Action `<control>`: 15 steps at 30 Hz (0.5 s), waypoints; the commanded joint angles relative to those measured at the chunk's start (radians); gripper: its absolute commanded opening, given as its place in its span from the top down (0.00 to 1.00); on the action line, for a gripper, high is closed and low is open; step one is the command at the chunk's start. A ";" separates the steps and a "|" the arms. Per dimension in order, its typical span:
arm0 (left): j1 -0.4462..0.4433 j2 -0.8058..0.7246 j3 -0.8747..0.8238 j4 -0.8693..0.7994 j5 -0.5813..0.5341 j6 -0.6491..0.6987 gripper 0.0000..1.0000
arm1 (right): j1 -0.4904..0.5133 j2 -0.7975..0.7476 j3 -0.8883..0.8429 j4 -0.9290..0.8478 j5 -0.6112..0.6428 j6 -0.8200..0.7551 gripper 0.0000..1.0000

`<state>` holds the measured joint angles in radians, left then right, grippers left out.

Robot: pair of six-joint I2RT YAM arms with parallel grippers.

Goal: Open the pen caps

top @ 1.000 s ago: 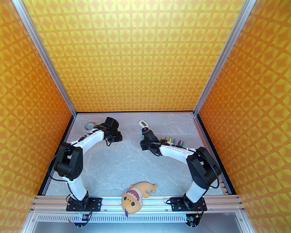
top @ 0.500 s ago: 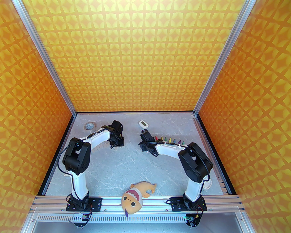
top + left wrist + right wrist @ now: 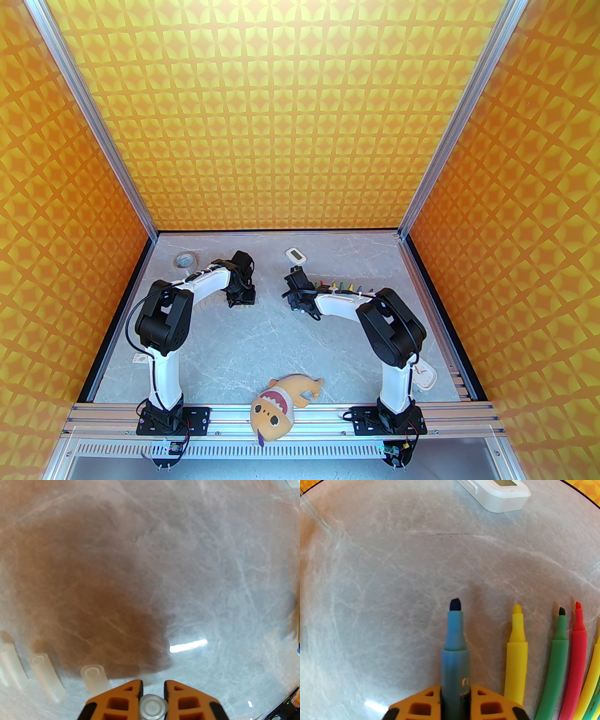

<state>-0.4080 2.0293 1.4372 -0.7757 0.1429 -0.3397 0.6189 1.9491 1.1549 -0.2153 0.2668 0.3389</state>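
Currently the left jaws are pinched on one cap, seen end-on, low over the tabletop. Three loose caps are noted lying side by side just left of those jaws, apart from one another. The right jaws are clamped on the barrel of the blue pen. Its tip is bare and points away from the wrist. Whether it touches the tabletop cannot be told. Just to its right a row of uncapped pens is laid out: yellow pen, green pen, red pen, with more cut off at the frame edge.

Step judged in hand: cap and blue pen, already apart, are to be set down, each with its own kind.

Notes for doing it well:
- The cap is best lowered almost to the tabletop, beside the nearest of the loose caps, before the left jaws are spread. A round cap is expected to roll if dropped from any height.
- The blue pen is best laid parallel to the yellow pen, near but not touching, so the row is not disturbed.
- Both pairs of jaws are to be opened slowly and lifted straight up, so nothing is dragged.
- The bare tip is not to be scraped along the tabletop.
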 commanded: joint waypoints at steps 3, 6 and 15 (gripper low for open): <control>-0.008 0.022 0.024 -0.025 -0.020 0.019 0.84 | -0.009 0.026 0.025 -0.019 0.030 -0.003 0.99; -0.007 0.025 0.024 -0.026 -0.019 0.021 0.82 | -0.010 0.031 0.027 -0.023 0.034 -0.005 0.97; -0.007 0.027 0.022 -0.025 -0.020 0.031 0.71 | -0.010 0.033 0.029 -0.033 0.033 -0.012 0.90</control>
<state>-0.4095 2.0415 1.4422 -0.7784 0.1402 -0.3275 0.6147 1.9598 1.1625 -0.2176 0.2718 0.3386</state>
